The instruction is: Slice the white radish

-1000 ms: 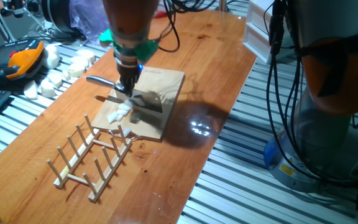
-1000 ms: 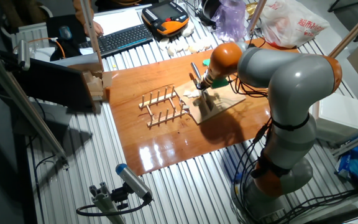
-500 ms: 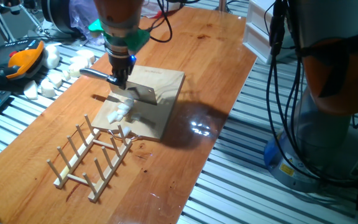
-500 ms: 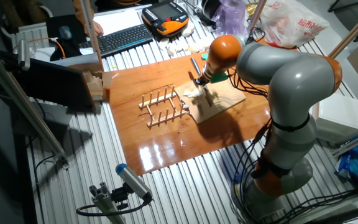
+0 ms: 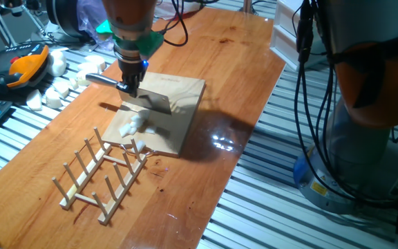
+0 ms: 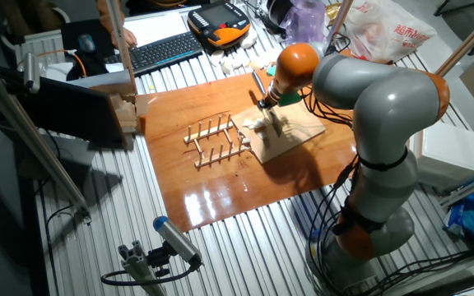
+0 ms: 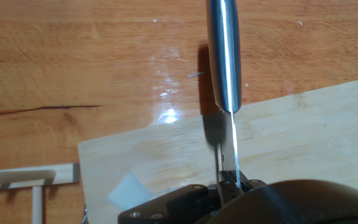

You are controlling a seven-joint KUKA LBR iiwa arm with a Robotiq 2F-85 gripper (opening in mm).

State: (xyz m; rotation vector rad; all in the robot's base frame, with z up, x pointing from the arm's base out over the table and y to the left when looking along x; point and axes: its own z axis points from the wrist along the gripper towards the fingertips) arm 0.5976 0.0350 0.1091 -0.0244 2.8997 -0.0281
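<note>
The white radish point(image 5: 133, 123) lies as a few small white slices on the near left part of the pale wooden cutting board point(image 5: 178, 90). One white piece shows in the hand view point(image 7: 129, 190) on the board. My gripper point(image 5: 129, 87) is shut on a metal knife point(image 5: 150, 101), holding it above the board, just behind the slices. The knife's handle point(image 7: 224, 50) points out over the table and its blade edge point(image 7: 230, 155) hangs down toward the board. In the other fixed view the gripper point(image 6: 267, 103) holds the knife over the board point(image 6: 290, 136).
A wooden dish rack point(image 5: 102, 173) lies on the table in front of the board. A heap of blocky white chunks point(image 5: 64, 79) sits at the table's left edge, beside an orange pendant point(image 5: 23, 66) and keyboard. The arm's base point(image 5: 372, 104) stands to the right.
My gripper has lifted the knife up off the slices and moved it back and left, away from the dish rack. The slices lie still on the board.
</note>
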